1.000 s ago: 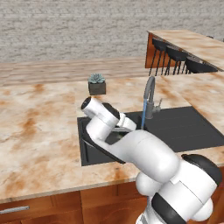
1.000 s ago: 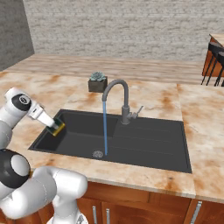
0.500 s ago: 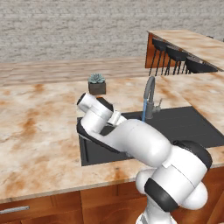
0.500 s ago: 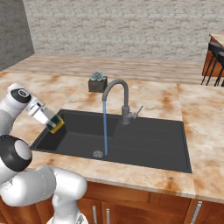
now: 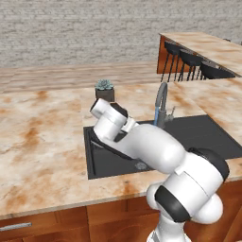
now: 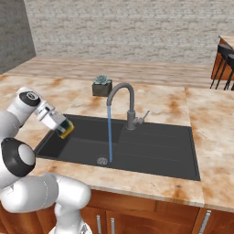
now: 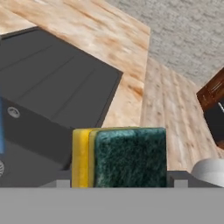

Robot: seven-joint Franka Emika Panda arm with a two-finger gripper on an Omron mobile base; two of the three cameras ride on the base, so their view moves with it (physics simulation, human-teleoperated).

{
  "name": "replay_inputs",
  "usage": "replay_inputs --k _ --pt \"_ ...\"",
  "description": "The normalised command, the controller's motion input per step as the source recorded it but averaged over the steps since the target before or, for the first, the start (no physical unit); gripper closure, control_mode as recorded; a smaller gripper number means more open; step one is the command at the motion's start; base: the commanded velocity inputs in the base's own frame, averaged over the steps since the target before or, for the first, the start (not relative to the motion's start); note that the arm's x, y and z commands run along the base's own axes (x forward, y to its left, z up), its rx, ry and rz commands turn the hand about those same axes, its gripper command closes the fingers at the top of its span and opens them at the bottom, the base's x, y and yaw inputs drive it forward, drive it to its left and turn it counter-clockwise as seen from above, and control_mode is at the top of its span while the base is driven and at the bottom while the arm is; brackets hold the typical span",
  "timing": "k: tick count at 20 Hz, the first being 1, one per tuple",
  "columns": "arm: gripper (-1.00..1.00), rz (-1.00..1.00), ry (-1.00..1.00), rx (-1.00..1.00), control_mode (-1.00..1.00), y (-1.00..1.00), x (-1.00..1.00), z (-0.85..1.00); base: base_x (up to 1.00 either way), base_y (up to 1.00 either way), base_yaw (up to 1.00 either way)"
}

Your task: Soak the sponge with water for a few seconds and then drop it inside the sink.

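Left base view: the white arm bends over the left part of the black sink (image 5: 97, 163), which is recessed in the marble-patterned countertop (image 5: 42, 142). A grey curved faucet (image 5: 161, 101) stands at the sink's rear rim, with a short length of the light-blue water (image 5: 156, 116) visible under its spout. A potted succulent (image 5: 104, 90) sits on the counter behind the sink.

Right base view: the gripper (image 6: 63, 129) is pinched on the sponge (image 6: 66, 129) and holds it above the left end of the sink (image 6: 151, 153), well apart from the water (image 6: 109, 135). The stream falls straight from the faucet (image 6: 125, 103) to just beside the round drain (image 6: 102, 161).

Hand view: the sponge (image 7: 120, 156) sits between the fingers, its yellow body to the left of its dark green layer. The sink (image 7: 48, 94) lies beyond it, and the water (image 7: 1, 127) shows as a blue strip at the left edge.
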Motion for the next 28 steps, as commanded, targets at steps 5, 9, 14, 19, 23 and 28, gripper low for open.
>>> replay_inputs --k 5,9,14,19,23,28 --pt "1.00 -0.04 -0.12 0.00 -1.00 -0.56 -0.08 0.00 0.00 0.00 0.00" --pt "1.00 0.00 -0.16 0.00 -1.00 -0.25 -0.54 0.00 0.00 0.00 0.00" --pt "1.00 0.00 -0.16 0.00 -1.00 -0.08 -0.45 0.00 0.00 0.00 0.00" --pt "1.00 -0.01 -0.10 0.00 -1.00 -0.21 -0.18 0.00 0.00 0.00 0.00" --pt "1.00 -0.06 0.00 -0.02 -1.00 -0.27 0.09 0.00 0.00 0.00 0.00" --pt "1.00 -0.06 0.00 -0.03 -1.00 -0.29 0.11 0.00 0.00 0.00 0.00"
